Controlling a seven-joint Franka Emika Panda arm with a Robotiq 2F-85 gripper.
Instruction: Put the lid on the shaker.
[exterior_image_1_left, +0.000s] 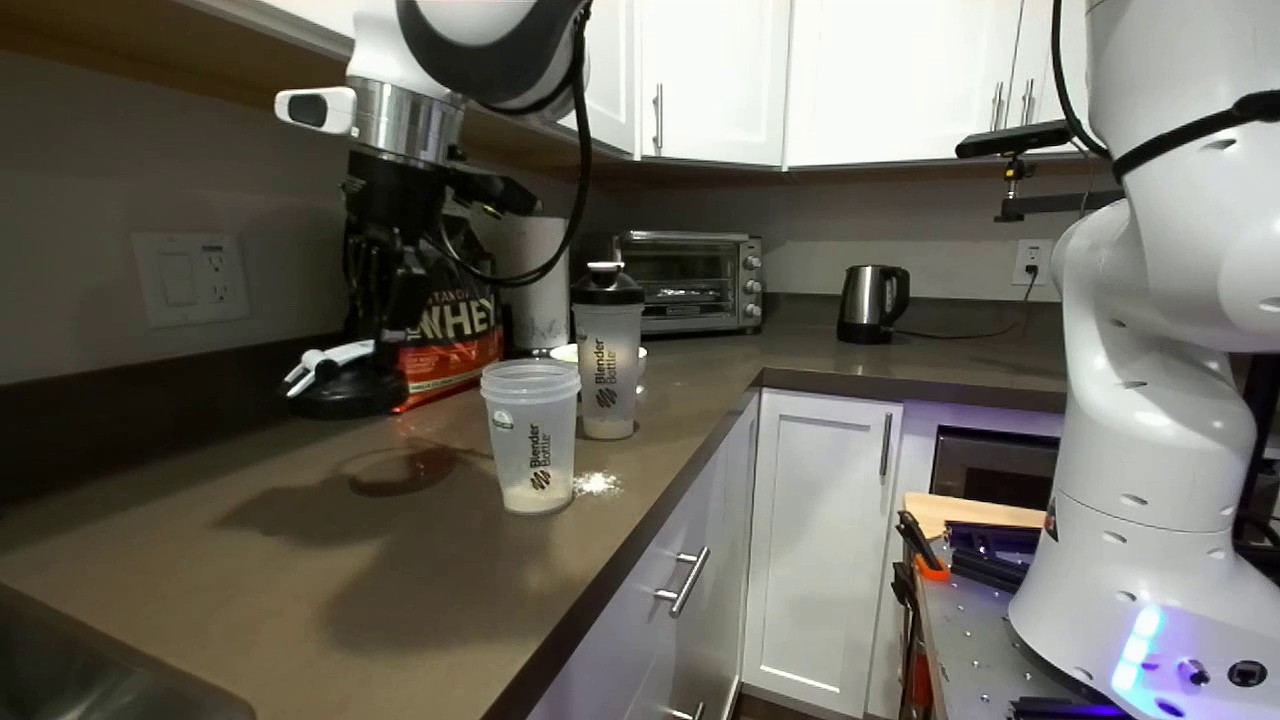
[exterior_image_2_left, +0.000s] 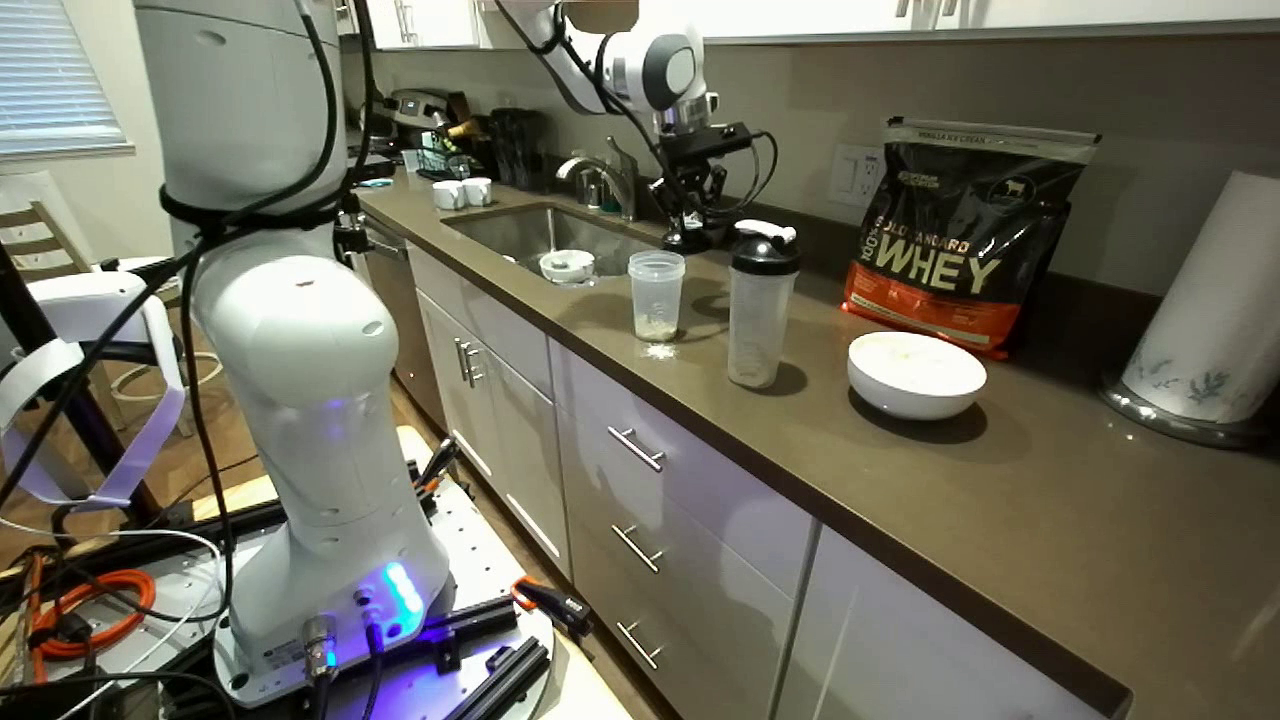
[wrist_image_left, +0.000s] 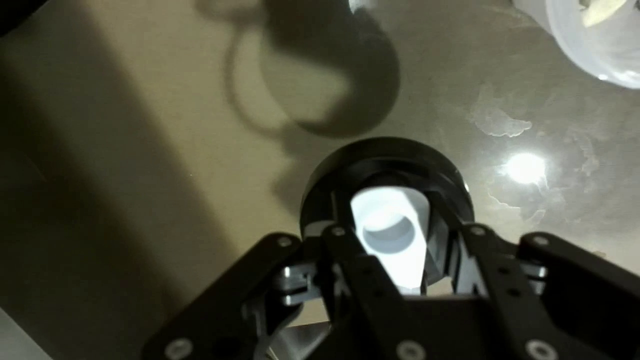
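Black lid (wrist_image_left: 387, 165) hangs clear of the counter (exterior_image_1_left: 180, 550), at about 9 o'clock from the cup (exterior_image_1_left: 535, 440) in an exterior view. Fingers (wrist_image_left: 345, 250) are pinched onto its white flap (wrist_image_left: 392, 215), parted only by the flap's width; likely gripped there to keep the lid's edge free for seating. Cup stands upright and uncovered, so should take it from above. Lid's a disc, near level: axis roughly vertical, flap side up. Flap's long axis runs about 12-to-6 in wrist view.
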